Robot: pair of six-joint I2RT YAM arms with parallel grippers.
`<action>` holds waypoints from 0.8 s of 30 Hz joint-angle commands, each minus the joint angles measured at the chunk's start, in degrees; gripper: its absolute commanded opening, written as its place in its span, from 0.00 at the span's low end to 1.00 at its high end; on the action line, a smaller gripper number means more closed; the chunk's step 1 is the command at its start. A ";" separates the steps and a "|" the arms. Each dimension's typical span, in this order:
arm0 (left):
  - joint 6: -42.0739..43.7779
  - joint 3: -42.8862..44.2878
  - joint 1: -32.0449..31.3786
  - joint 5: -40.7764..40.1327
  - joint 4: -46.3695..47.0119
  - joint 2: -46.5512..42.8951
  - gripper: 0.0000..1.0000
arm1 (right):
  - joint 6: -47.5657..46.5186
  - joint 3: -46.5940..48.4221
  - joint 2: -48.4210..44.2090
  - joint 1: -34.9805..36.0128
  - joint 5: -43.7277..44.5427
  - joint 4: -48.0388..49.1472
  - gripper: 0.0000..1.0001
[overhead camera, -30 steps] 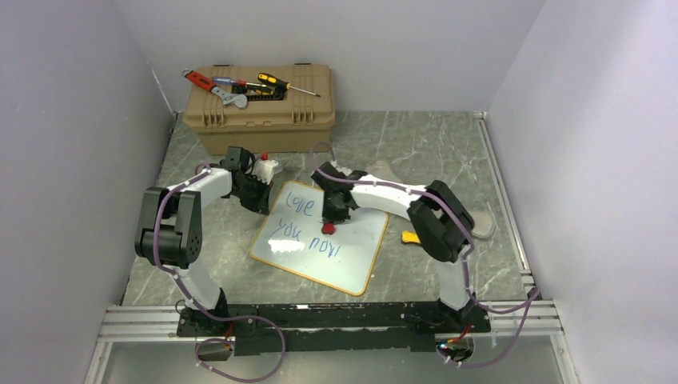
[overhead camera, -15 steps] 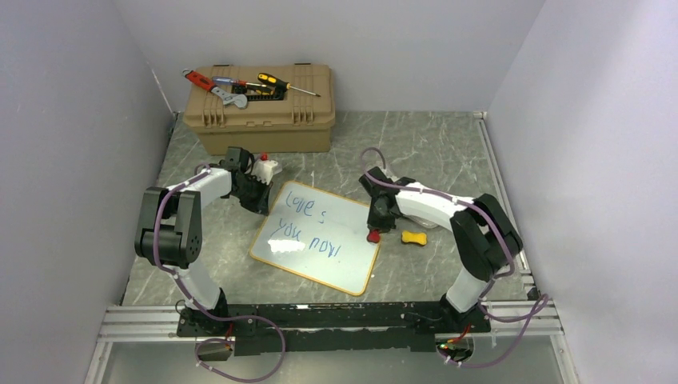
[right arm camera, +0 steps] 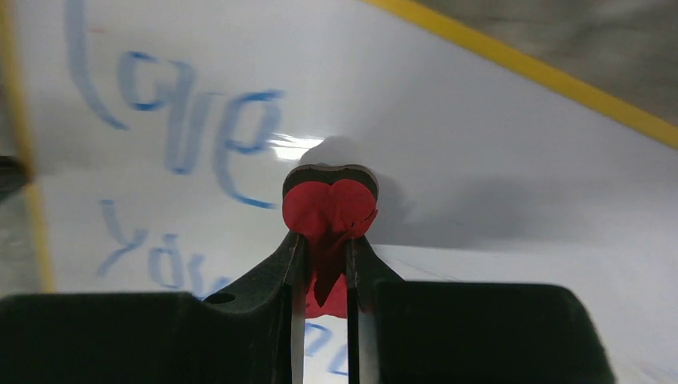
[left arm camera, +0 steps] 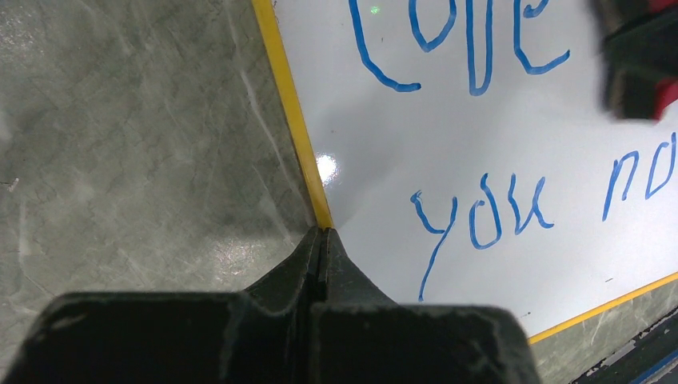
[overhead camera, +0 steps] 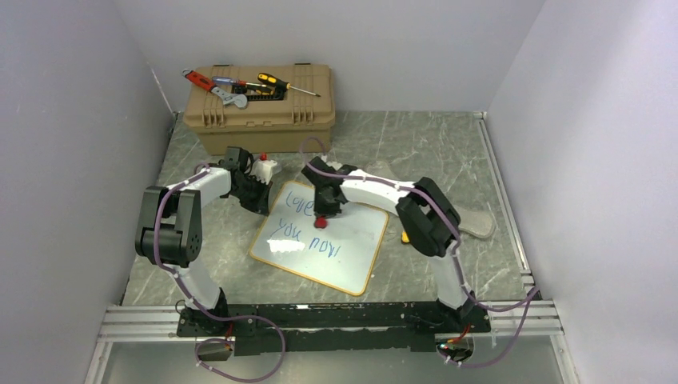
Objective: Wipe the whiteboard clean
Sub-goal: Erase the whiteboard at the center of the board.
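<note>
Slantwise, whiteboard (overhead camera: 352,252) long axis far left to near right; left gripper (left arm camera: 322,240) pressed together, right gripper (right arm camera: 325,240) pinching eraser (right arm camera: 329,204).

One whiteboard (overhead camera: 352,256); one toolbox (overhead camera: 264,128); one red eraser (right arm camera: 328,208).

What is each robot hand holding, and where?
Right gripper pinches a red bone-shaped eraser by its narrow middle. Left gripper is shut, holding nothing, at the whiteboard frame.
</note>
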 commanded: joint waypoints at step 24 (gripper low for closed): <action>1.50 -1.78 0.11 -3.03 -4.24 3.30 0.00 | -0.77 -14.33 -11.22 1.53 7.18 -15.23 0.00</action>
